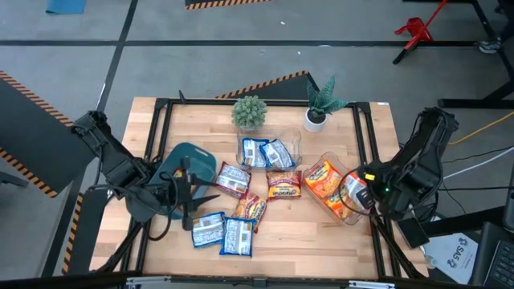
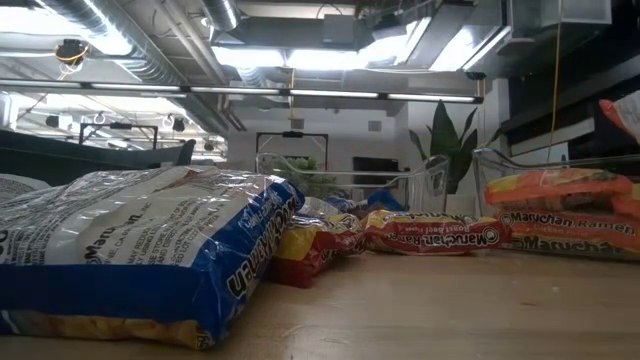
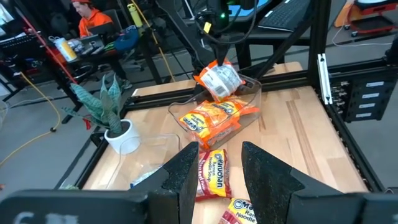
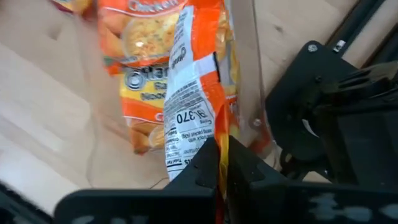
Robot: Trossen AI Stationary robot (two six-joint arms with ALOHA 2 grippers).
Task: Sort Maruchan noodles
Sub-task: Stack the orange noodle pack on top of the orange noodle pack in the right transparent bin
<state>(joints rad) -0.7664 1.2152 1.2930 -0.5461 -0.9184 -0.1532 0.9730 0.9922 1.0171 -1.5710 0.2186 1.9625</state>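
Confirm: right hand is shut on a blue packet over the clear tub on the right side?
Not quite. The packet in the right hand is orange, not blue; the right wrist view shows the hand pinching its edge. The rest holds: hand shut, over the clear tub on the right.

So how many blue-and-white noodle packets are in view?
4: one blue-and-white packet and another side by side in the central clear tub; two more loose near the front edge. Others may lie hidden underneath.
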